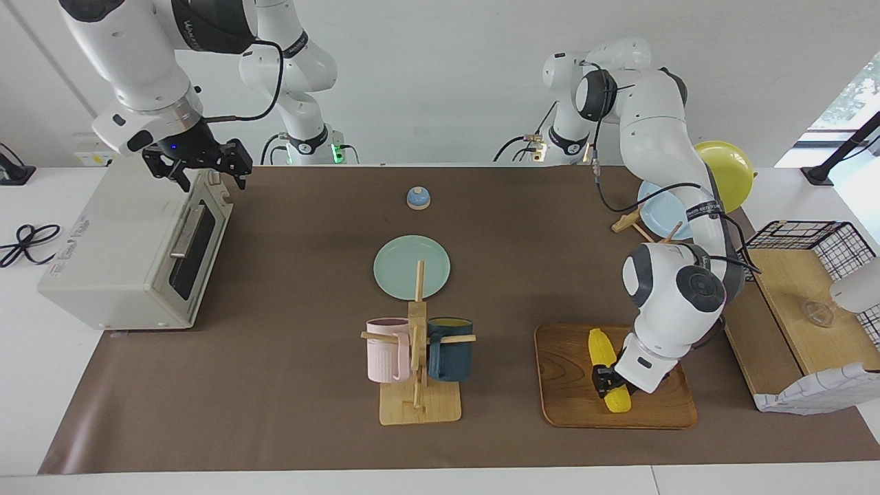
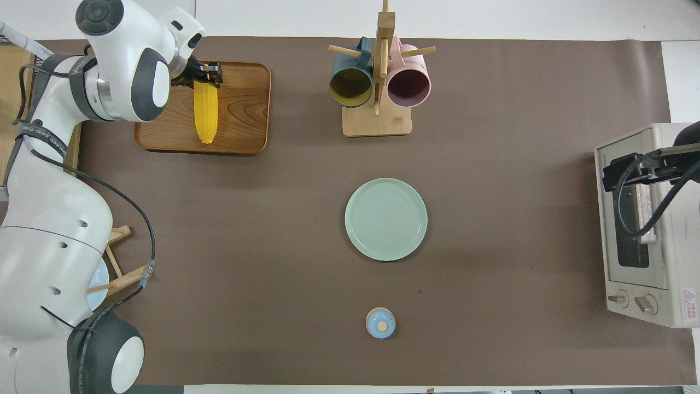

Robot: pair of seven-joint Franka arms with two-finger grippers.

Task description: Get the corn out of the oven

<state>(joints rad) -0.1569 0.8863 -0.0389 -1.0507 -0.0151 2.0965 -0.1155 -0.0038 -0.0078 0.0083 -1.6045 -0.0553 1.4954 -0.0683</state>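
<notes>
The yellow corn (image 1: 608,366) (image 2: 206,112) lies low along the wooden tray (image 1: 568,397) (image 2: 243,109) at the left arm's end of the table, its tapered tip pointing toward the robots. My left gripper (image 1: 605,380) (image 2: 206,77) is shut on the cob's thick end. I cannot tell whether the cob rests on the wood. The off-white oven (image 1: 117,254) (image 2: 629,306) stands at the right arm's end, its glass door closed. My right gripper (image 1: 199,170) (image 2: 620,172) hangs open over the oven's top edge above the door, holding nothing.
A mug rack (image 1: 418,385) (image 2: 377,117) holds a pink and a dark blue mug. Mid-table lie a pale green plate (image 1: 411,267) (image 2: 386,219) and a small blue knob (image 1: 418,198) (image 2: 380,322). A plate stand, wire basket (image 1: 801,237) and wooden board sit by the left arm.
</notes>
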